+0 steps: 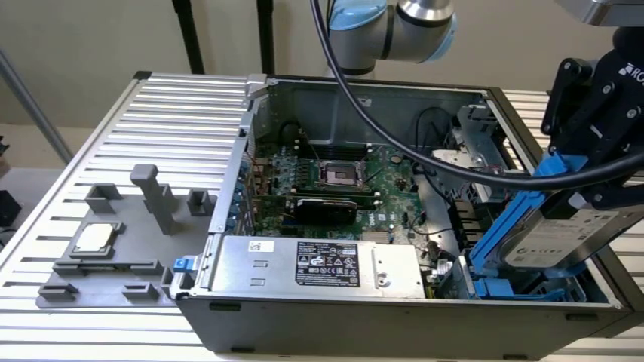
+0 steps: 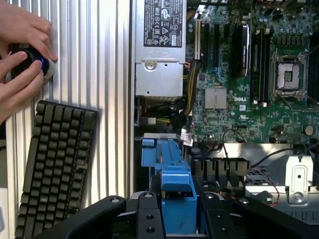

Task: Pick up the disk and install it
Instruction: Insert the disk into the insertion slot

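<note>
Grip first: the claw (image 2: 177,211) is clenched on the disk (image 1: 556,240), its dark fingers pinching the bright blue rail from either side (the wrist view looks straight along that rail). In the exterior view the disk hangs tilted below the claw. Its long axis runs from about 1 o'clock at the held end to 7 o'clock at the free end, with the label face turned toward the camera. The free end sits over the drive bay (image 1: 503,288) at the near corner of the case (image 1: 403,320) on the exterior view's right, so the bay lies at roughly 7 o'clock from the claw, close under the disk. Whether the lower rail already touches the bay's blue frame I cannot tell: blue runs into blue there, and the case wall hides the bay floor. A black cable (image 1: 443,162) crosses in front of the upper rail. Farther in lie the power supply (image 1: 312,264) and the motherboard (image 1: 342,177), well apart from the disk.
</note>
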### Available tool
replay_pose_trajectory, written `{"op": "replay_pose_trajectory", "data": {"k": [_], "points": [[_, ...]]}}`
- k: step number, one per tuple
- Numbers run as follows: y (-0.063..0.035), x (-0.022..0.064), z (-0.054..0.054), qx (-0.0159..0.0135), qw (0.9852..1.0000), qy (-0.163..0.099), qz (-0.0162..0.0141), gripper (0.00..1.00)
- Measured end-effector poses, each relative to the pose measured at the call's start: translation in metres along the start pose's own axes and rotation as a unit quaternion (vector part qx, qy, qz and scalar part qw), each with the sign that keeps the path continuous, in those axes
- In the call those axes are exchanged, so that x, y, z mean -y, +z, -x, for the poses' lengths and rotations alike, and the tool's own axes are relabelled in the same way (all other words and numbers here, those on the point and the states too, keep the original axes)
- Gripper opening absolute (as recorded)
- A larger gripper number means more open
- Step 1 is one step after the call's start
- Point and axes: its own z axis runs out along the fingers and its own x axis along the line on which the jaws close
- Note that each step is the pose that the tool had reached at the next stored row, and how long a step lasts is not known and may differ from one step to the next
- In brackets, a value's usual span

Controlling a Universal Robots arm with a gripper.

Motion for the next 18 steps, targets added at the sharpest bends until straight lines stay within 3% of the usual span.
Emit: {"op": "replay_pose_trajectory", "data": {"k": [18], "points": [[0.0077, 0.0017, 0.0002, 0.0012, 1.0000, 0.000, 0.0003, 0.33]]}}
